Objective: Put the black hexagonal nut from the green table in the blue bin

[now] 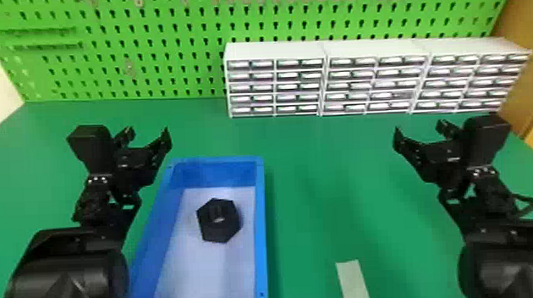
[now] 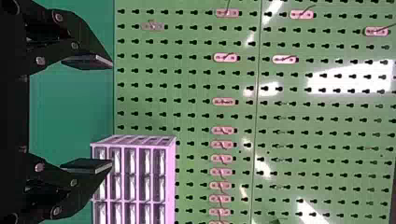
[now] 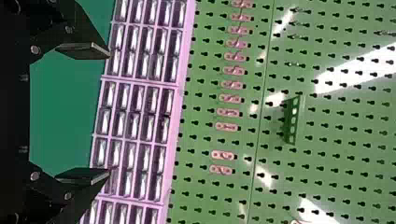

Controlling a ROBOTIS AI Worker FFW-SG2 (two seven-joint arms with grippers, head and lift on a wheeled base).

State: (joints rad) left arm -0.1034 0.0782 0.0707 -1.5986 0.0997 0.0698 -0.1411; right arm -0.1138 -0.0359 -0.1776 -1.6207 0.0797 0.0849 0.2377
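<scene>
With a clock face set over the head view, the left gripper [image 1: 148, 134] hangs at nine o'clock, above the green table [image 1: 309, 191], its fingers released and spread wide. At eleven o'clock a green pegboard [image 1: 157, 84] stands upright along the table's far edge.

The blue bin [image 1: 260, 227] sits on the table at seven o'clock, just beside the left gripper, its long sides running roughly from twelve to six. Inside, the black hexagonal nut [image 1: 224, 230] lies flat on the bin's pale floor, its hole showing, toward the twelve o'clock end and nearer the three o'clock wall, apart from both grippers.

At five o'clock a pale strip [image 1: 353, 283] lies on the table. Three white small-parts drawer cabinets [image 1: 275, 52] stand side by side at two o'clock, in front of the pegboard. At three o'clock the right gripper [image 1: 418, 129] hangs well apart from the bin, its fingers also released, with a wide gap between them.
</scene>
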